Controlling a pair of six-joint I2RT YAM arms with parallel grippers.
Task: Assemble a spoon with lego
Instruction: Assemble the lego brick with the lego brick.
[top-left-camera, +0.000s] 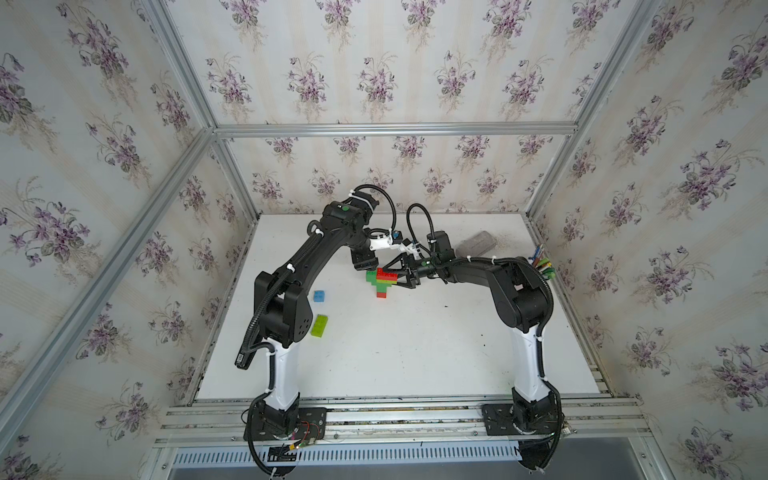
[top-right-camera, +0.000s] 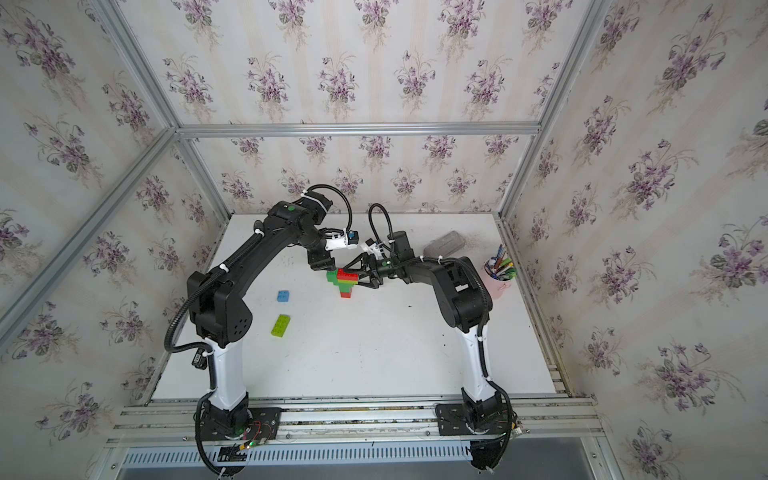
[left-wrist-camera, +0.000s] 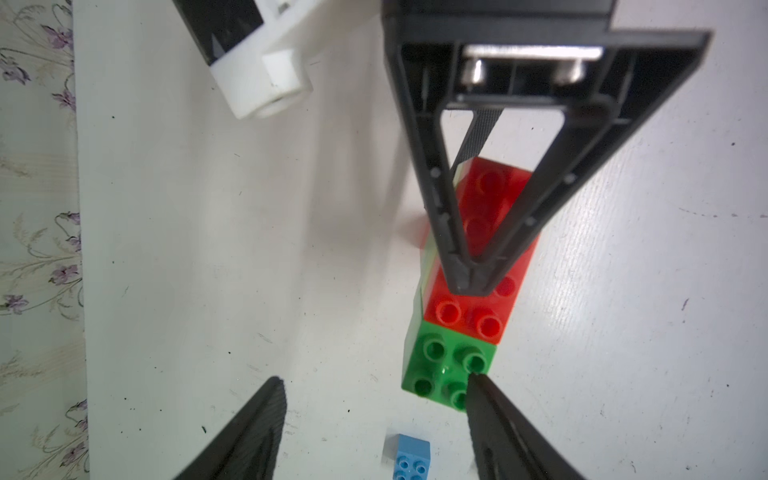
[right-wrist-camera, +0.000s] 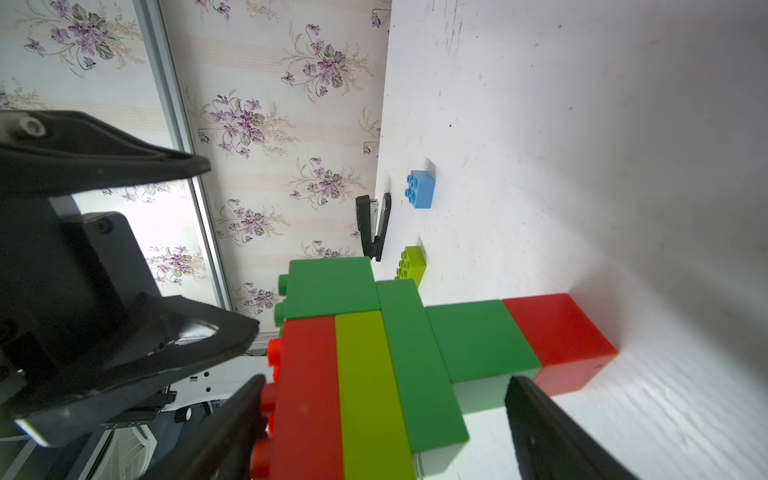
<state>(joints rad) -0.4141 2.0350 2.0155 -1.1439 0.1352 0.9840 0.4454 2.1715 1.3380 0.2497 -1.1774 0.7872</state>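
Spoon (top-left-camera: 381, 282) upright on table (top-left-camera: 415, 357), handle down. Head between right fingers (right-wrist-camera: 552, 436), spread wide, not clamped. Close by, left fingers (left-wrist-camera: 257, 424) half apart, empty. Blue brick (top-left-camera: 319, 296) lies left-near; left arm (top-left-camera: 307, 257) nearer.

The left arm (top-left-camera: 307, 253) and the right arm (top-left-camera: 478, 266) were arched inward from the desk's (top-left-camera: 415, 353) near edge, with wrists brought close together. The left gripper (left-wrist-camera: 374, 381) was pointed downward with jaws parted. The right gripper (right-wrist-camera: 386, 380) was held level, jaws spread wide.
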